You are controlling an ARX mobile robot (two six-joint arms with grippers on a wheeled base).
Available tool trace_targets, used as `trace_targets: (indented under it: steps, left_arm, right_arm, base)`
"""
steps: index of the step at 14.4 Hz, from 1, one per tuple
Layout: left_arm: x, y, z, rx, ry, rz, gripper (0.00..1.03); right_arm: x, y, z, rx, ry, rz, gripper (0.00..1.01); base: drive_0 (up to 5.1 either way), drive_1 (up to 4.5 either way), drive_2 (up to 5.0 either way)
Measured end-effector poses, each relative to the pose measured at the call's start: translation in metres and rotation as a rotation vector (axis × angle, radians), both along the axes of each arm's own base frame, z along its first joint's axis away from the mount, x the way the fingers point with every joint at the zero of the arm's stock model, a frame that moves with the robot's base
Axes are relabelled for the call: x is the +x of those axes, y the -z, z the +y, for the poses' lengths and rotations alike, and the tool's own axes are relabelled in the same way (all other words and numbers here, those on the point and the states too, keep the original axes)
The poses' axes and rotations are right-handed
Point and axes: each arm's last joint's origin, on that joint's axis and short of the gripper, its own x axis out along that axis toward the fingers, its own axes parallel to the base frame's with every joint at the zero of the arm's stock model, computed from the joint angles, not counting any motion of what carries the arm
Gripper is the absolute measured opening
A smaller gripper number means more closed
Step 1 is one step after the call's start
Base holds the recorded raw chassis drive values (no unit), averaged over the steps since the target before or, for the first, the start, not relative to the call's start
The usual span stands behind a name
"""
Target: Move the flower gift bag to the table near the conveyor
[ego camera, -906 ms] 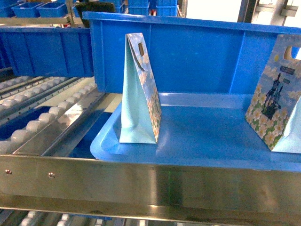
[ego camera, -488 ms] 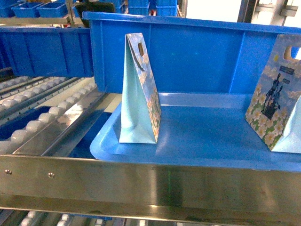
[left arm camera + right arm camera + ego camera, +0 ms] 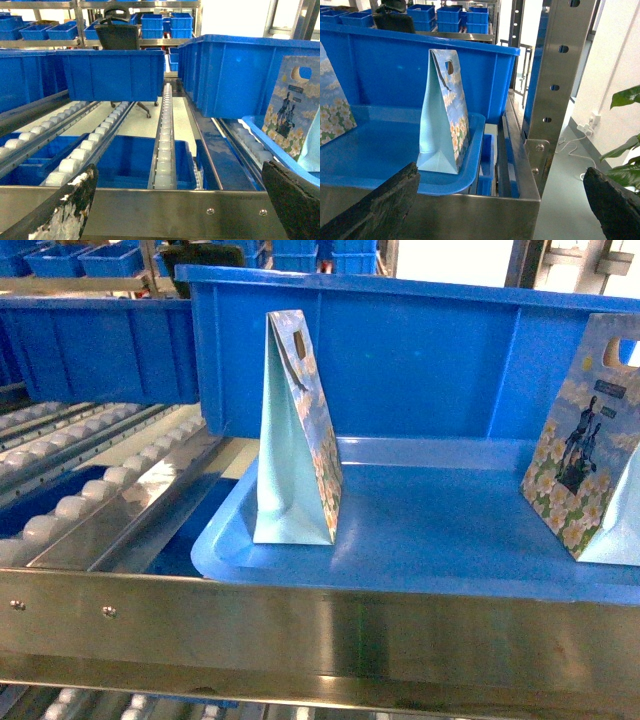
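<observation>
A flower gift bag [image 3: 295, 440] stands upright near the left end of a shallow blue tray [image 3: 420, 540], its pale blue side towards me. Another bag [image 3: 590, 450] leans at the tray's right, print facing me. The tray rests on the conveyor [image 3: 90, 490] of steel rails and white rollers. My left gripper [image 3: 178, 170] is open and empty in front of the steel rail, with a bag [image 3: 292, 110] ahead to its right. My right gripper [image 3: 501, 169] is also open and empty, with a bag [image 3: 445, 115] ahead to its left. The table is out of view.
A deep blue bin [image 3: 400, 350] stands right behind the tray, and another blue bin [image 3: 90, 345] sits on the rollers at the left. A steel front rail [image 3: 320, 625] crosses below the tray. A perforated steel post [image 3: 560, 75] rises at the rack's right end.
</observation>
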Motion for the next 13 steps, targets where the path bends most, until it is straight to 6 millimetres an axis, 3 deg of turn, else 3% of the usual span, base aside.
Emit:
trace_targets:
  steps: [3,6,8,10,13]
  left_arm:
    - [0.002,-0.003,-0.002,-0.007,0.025,-0.028,0.98]
    - [0.017,-0.007,-0.012,-0.019,0.079,0.01,0.98]
    - [0.033,-0.027,-0.021,-0.019,0.12,0.009,0.98]
    - [0.059,-0.057,-0.034,-0.027,0.17,0.016,0.98]
    - [0.107,-0.095,-0.055,-0.043,0.238,0.112,0.98]
  right_arm:
    - [0.002,-0.004,0.01,0.002,-0.05,-0.022,0.98]
    - [0.014,-0.032,0.027,0.01,-0.097,-0.065,0.98]
    - [0.028,-0.05,0.035,0.0,-0.112,-0.058,0.98]
    - [0.048,-0.067,0.044,-0.037,-0.135,-0.008,0.98]
    - [0.086,-0.107,0.057,-0.065,-0.167,0.046,0.98]
  base:
    - [0.0,0.0,0.0]
    - [0.0,0.0,0.0]
    - [0.0,0.0,0.0]
    - [0.0,0.0,0.0]
    - [0.0,0.0,0.0]
